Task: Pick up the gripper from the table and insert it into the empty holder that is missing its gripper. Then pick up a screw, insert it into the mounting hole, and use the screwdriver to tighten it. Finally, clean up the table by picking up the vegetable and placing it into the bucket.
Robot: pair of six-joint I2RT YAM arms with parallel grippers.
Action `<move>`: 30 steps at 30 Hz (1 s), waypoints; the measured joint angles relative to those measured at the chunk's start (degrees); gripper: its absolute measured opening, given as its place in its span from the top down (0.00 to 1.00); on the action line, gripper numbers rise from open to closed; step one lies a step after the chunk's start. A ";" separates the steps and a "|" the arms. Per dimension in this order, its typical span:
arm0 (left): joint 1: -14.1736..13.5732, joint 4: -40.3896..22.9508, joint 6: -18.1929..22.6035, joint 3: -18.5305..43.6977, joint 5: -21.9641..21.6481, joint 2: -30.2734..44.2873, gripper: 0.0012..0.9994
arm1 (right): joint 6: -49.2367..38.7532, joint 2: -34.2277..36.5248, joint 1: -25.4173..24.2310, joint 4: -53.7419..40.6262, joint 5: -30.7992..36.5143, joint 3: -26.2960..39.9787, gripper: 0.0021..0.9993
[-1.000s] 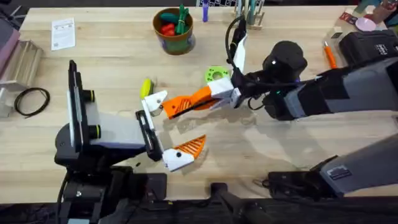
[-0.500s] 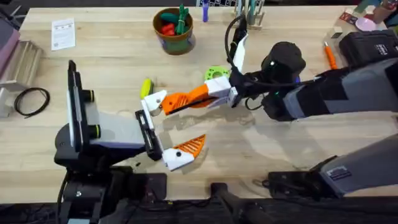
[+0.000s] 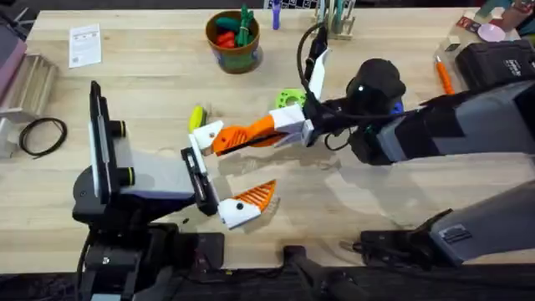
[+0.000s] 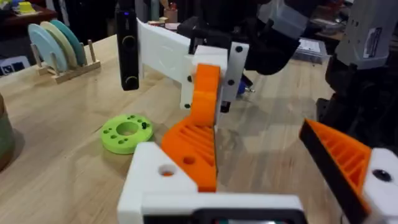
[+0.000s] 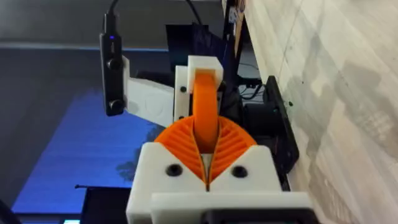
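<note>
A pale wooden table [image 3: 150, 92] fills the scene. The right gripper [image 3: 251, 134] reaches in from the right, its 2 ribbed orange pads pressed together on the gripper [image 5: 205, 106] (the small ribbed orange fingertip), which sits at the holder [image 3: 211, 132], the bare white finger base of the left gripper [image 3: 219, 171]. That left gripper lies wide open, grasping nothing, with its other white base and ribbed orange tip [image 3: 255, 196] nearer the table's front edge. Just left of the holder lies the yellow vegetable [image 3: 196, 117]. A flat green disc [image 3: 290, 100] sits behind the right gripper. Farther back stands the bucket [image 3: 235, 40], holding red and green toy vegetables.
</note>
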 joint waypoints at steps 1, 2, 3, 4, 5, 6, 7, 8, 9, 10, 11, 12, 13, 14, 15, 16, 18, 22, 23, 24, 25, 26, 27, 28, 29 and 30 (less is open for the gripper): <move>0.00 0.00 0.00 0.00 0.00 -0.02 0.01 | 0.00 0.00 0.00 0.00 0.16 0.00 0.99; 0.00 0.00 0.00 0.00 -0.02 -0.02 0.01 | 0.00 0.00 0.04 0.00 0.66 0.00 0.99; 0.00 0.00 0.00 0.00 -0.05 0.00 0.01 | 0.00 0.00 0.12 0.00 0.85 0.00 0.99; 0.00 0.00 0.00 0.00 -0.02 -0.01 0.01 | 0.00 0.00 0.26 -0.01 1.12 0.00 0.99; 0.00 0.00 0.00 0.00 -0.02 0.00 0.01 | 0.00 0.00 0.44 0.00 1.38 0.00 0.99; 0.00 0.00 0.00 0.00 -0.05 -0.02 0.01 | 0.00 0.00 0.66 0.00 1.69 0.00 0.99; 0.00 0.00 -0.01 0.00 -0.04 0.00 0.01 | 0.00 -0.02 0.86 0.00 2.04 0.00 0.99; 0.00 0.00 0.00 0.00 -0.02 0.00 0.01 | 0.00 0.00 1.10 0.00 2.40 0.00 0.99; 0.00 0.00 -0.01 0.00 -0.02 0.00 0.01 | 0.00 0.00 1.32 0.00 2.72 0.00 0.99; 0.00 0.00 0.00 0.00 -0.02 -0.02 0.01 | 0.00 0.00 1.52 0.00 3.05 0.00 0.99; 0.00 0.00 0.00 0.00 -0.03 0.00 0.01 | 0.02 0.00 1.69 0.00 3.38 0.00 0.99; 0.00 0.00 -0.02 0.00 -0.02 0.00 0.01 | 0.03 0.00 1.82 0.00 3.69 0.00 0.99; 0.00 0.00 -0.01 0.00 -0.02 -0.01 0.01 | 0.04 0.00 1.97 0.00 4.04 0.00 0.99; 0.00 0.00 0.00 -0.02 -0.02 -0.01 0.01 | 0.06 0.00 2.12 0.00 4.31 0.00 0.99; 0.00 0.00 -0.01 -0.01 -0.02 0.00 0.01 | 0.08 0.00 2.26 -0.02 4.51 0.00 0.99; 0.00 0.00 -0.02 0.00 -0.02 0.00 0.01 | 0.14 0.00 2.43 -0.04 4.70 0.00 0.99; 0.00 0.00 -0.02 -0.01 0.00 0.00 0.01 | 0.58 0.00 2.75 -0.04 5.31 0.00 0.99; 0.00 -0.02 -0.04 0.00 -0.05 0.00 0.01 | 1.16 0.00 3.56 -0.04 6.40 0.07 0.99; 0.00 0.00 -0.04 0.00 -0.07 -0.02 0.01 | 1.21 0.00 3.61 -0.04 6.65 0.09 0.99; 0.00 -0.01 -0.04 0.00 -0.15 -0.01 0.01 | 1.33 0.00 3.66 -0.05 6.89 0.09 0.99; 0.00 0.00 -0.04 0.00 -0.24 0.00 0.01 | 1.35 0.00 3.73 -0.05 7.08 0.09 0.99; 0.00 0.02 -0.04 0.00 -0.31 -0.02 0.01 | 1.36 0.00 3.78 -0.04 7.26 0.09 0.99; 0.00 0.02 -0.04 0.00 -0.32 -0.02 0.01 | 1.36 0.00 3.80 -0.04 7.31 0.09 0.99; 0.00 0.02 -0.04 0.00 -0.33 0.00 0.01 | 1.36 0.00 3.80 -0.04 7.43 0.10 0.99; 0.00 0.02 -0.04 0.00 -0.33 -0.02 0.01 | 1.36 0.00 3.80 -0.04 7.46 0.11 0.99; 0.00 0.02 -0.04 0.00 -0.33 -0.02 0.01 | 1.36 0.00 3.80 -0.04 7.47 0.11 0.99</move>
